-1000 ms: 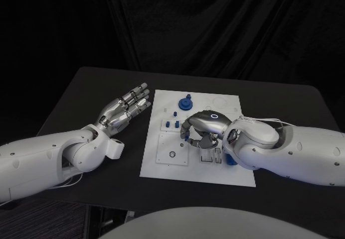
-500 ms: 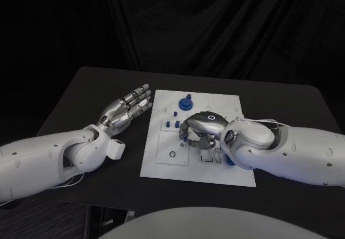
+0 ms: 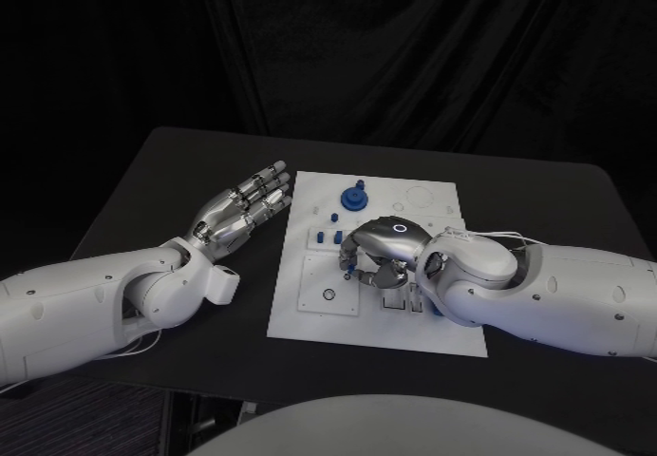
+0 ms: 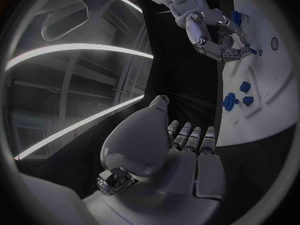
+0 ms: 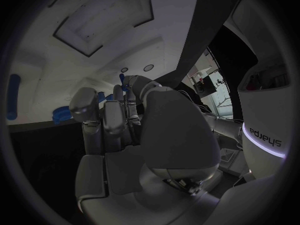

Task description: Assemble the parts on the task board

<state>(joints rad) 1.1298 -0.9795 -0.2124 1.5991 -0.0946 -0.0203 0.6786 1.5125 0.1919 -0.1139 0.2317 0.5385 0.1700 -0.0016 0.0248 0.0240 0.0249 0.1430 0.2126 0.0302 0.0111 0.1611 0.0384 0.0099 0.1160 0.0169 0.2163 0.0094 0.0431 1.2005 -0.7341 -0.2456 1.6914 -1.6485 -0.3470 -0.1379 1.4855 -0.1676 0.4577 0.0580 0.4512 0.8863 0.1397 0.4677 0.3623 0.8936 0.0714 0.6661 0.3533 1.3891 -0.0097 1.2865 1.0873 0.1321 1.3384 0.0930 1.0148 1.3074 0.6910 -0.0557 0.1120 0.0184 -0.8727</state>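
Right hand (image 3: 381, 255) curls over the task board (image 3: 309, 318), apparently pinching a small blue part (image 3: 355, 275); grasp unclear. Left hand (image 3: 241, 209) lies released, fingers extended, beside the board.

The task board (image 3: 309, 318) lies in the middle of the table (image 3: 164, 171) in front of me. My left hand (image 3: 242, 208) hovers over the table just beside the board's left edge, fingers stretched toward the far side. My right hand (image 3: 381, 249) reaches in from the right and sits over the board's middle, fingers curled down onto it. A large part (image 3: 355, 198) stands near the board's far edge, behind my right hand, and small parts (image 3: 326, 237) sit just left of that hand.
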